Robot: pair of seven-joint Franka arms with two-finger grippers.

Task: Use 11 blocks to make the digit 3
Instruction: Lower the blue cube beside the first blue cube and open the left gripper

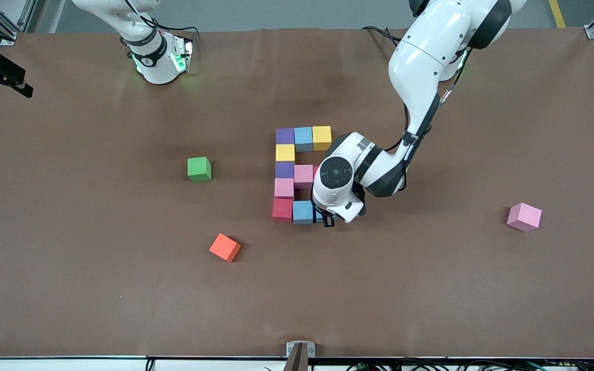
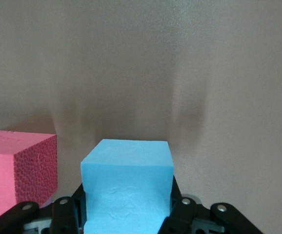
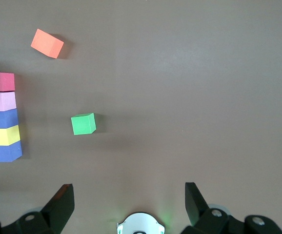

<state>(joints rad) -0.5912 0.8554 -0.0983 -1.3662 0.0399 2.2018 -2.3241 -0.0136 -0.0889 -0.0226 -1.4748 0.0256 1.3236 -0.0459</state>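
Lying nearest the front camera, apart from everything: orange cube (image 1: 225,247). Pinching a light blue cube (image 2: 126,187) narrowly between both fingers: left gripper (image 1: 328,220), down at the nearest row of the digit 3 (image 1: 285,170), just beside a second light blue cube (image 1: 303,212) and a red cube (image 1: 282,209). Sitting loose toward the left arm's end: pink cube (image 1: 524,217). Resting farther from the camera, toward the right arm's end: green cube (image 1: 199,169). Waiting with fingers spread wide over the table (image 1: 70,283), close to its own base: right gripper (image 3: 129,195).
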